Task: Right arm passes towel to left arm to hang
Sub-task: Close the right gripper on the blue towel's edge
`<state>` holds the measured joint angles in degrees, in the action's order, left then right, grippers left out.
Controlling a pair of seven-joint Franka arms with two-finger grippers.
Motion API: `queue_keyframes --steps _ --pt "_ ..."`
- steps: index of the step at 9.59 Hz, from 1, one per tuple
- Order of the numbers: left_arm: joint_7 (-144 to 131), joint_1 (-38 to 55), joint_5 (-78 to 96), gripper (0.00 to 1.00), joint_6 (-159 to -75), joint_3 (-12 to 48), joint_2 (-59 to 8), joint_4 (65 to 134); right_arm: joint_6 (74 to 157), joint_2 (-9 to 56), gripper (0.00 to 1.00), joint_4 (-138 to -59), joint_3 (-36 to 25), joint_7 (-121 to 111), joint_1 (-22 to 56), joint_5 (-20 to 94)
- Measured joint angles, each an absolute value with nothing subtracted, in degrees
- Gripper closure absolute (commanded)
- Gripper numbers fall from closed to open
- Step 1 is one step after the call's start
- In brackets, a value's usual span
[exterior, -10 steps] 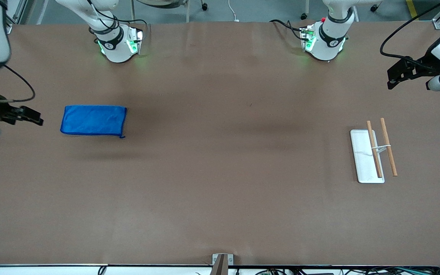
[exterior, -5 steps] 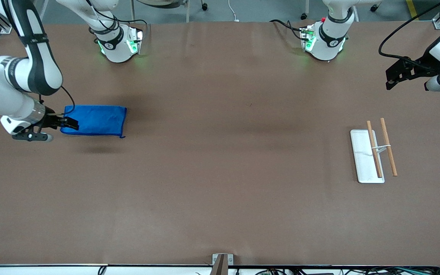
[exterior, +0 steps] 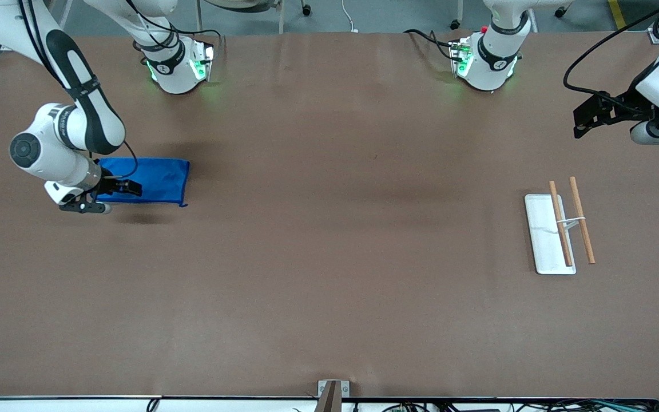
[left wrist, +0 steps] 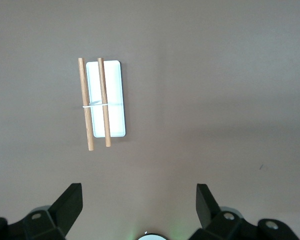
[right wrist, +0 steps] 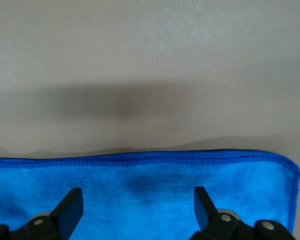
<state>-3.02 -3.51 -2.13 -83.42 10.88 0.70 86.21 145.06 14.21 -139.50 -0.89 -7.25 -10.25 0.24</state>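
— Two arms up; where is the towel?
— Flat on the table, around nine o'clock from its middle. The right gripper is over it, fingers spread wide; probably not touching it, though I can't be sure.
— And the left gripper?
— Waiting, fingers apart, over bare table toward one o'clock of the rack.

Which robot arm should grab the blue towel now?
The right one. Its hand is open right over the towel, while the left hand waits up by the rack.
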Motion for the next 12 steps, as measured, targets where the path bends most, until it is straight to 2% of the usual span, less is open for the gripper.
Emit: queue_keyframes --steps 5,6,7,8,9,12 --pt "-3.02 -3.51 -2.13 0.0 -83.4 10.89 0.7 86.36 150.12 15.97 0.07 -143.81 -0.9 -7.46 -11.45 0.24" --pt "-3.02 -3.51 -2.13 0.0 -83.4 10.89 0.7 86.38 150.14 15.96 0.31 -143.91 -0.91 -7.46 -11.54 0.24" --pt "-3.02 -3.51 -2.13 0.0 -83.4 10.89 0.7 86.44 150.16 15.96 0.71 -143.91 -0.91 -7.46 -11.63 0.24" --pt "-3.02 -3.51 -2.12 0.0 -83.4 10.89 0.67 86.57 150.15 15.91 0.9 -143.91 -0.91 -7.46 -11.67 0.24" --pt "-3.02 -3.52 -2.12 0.0 -83.4 10.89 0.63 86.71 149.93 15.63 1.0 -143.91 -0.89 -7.46 -11.67 0.24" --pt "-3.02 -3.54 -2.12 0.0 -83.4 10.89 0.61 87.14 149.76 15.42 1.0 -143.9 -0.85 -7.45 -11.67 0.24"
